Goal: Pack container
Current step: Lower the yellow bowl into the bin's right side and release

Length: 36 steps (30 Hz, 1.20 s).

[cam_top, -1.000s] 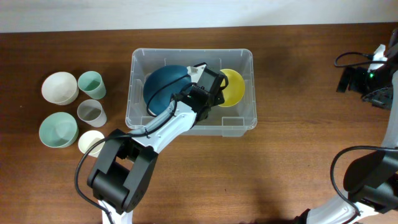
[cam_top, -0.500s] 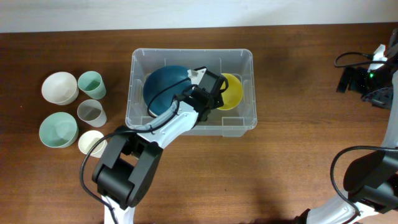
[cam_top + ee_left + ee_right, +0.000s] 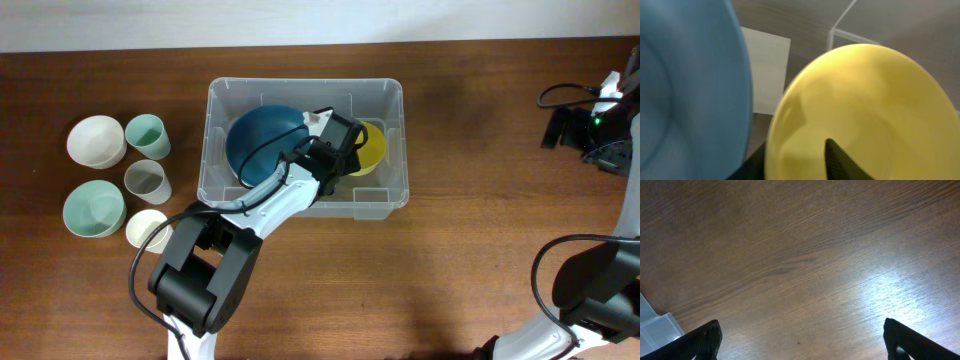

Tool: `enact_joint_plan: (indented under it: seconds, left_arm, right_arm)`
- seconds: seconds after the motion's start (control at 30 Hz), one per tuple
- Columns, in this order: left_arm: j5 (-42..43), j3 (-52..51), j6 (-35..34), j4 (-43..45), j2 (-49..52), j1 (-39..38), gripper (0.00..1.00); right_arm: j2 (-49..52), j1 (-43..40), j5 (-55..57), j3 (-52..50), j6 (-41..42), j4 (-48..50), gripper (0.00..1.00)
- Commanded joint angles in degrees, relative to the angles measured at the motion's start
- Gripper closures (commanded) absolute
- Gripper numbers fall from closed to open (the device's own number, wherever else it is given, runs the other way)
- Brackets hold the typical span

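The container [image 3: 300,85], a large clear tub, sits at the table's middle. A dark blue bowl [image 3: 262,140] leans in its left half and a yellow bowl [image 3: 372,148] lies in its right half. My left gripper [image 3: 345,152] reaches into the tub over the yellow bowl. In the left wrist view its jaws [image 3: 792,160] stand open astride the yellow bowl's [image 3: 865,110] left rim. One finger is inside the bowl and the other outside, beside the blue bowl [image 3: 690,100]. The tub's white label [image 3: 765,70] shows below. My right gripper [image 3: 802,340] hangs open over bare wood.
Left of the tub stand a white bowl [image 3: 96,140], a green cup [image 3: 147,135], a grey cup [image 3: 147,181], a mint bowl [image 3: 94,208] and a cream cup [image 3: 147,228]. The right arm [image 3: 600,125] is at the far right edge. A tub corner [image 3: 652,325] shows in the right wrist view.
My left gripper's jaws have spread apart at the yellow bowl's rim. The tub has slid slightly to the left. The right arm has not moved.
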Motion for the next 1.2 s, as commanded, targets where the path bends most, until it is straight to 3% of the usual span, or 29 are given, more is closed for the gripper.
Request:
enact_joint_plan:
  seconds: [0.0,0.4,0.57,0.87,1.17]
  left_arm:
    - [-1.0,0.7,1.9,-0.2,0.3,0.9,0.6]
    - [-0.8,1.4,2.1,0.1,0.3,0.9,0.52]
    - [2.3,5.2,7.5,-0.3,0.3,0.9,0.46]
    - [2.4,13.2,7.5,-6.5,0.3,0.9,0.47]
    - [1.2,13.7,7.7,-8.1,0.3,0.9,0.47]
  right_arm:
    - [0.2,-0.2,-0.1,-0.3,0.4,0.0,0.01]
    - [0.2,-0.2,-0.1,-0.3,0.4,0.0,0.01]
    - [0.2,-0.2,-0.1,-0.3,0.4,0.0,0.01]
    - [0.2,-0.2,-0.1,-0.3,0.4,0.0,0.01]
    - [0.2,-0.2,-0.1,-0.3,0.4,0.0,0.01]
